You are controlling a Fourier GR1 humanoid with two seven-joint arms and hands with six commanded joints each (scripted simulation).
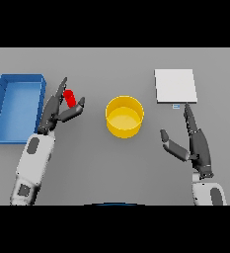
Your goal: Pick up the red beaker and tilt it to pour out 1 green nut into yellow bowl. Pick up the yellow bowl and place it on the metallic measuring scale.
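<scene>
The left hand point(55, 111) reaches the red beaker point(70, 97), fingers spread wide around it (not gripping); the right hand point(195, 141) rests open near the scale point(175, 85).

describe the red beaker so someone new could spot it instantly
Start at the blue tray on the table's left side. Just right of it, the left hand reaches up, and the red beaker sits between its fingers and thumb. It is the only red thing, far smaller than the yellow bowl in the middle.
</scene>
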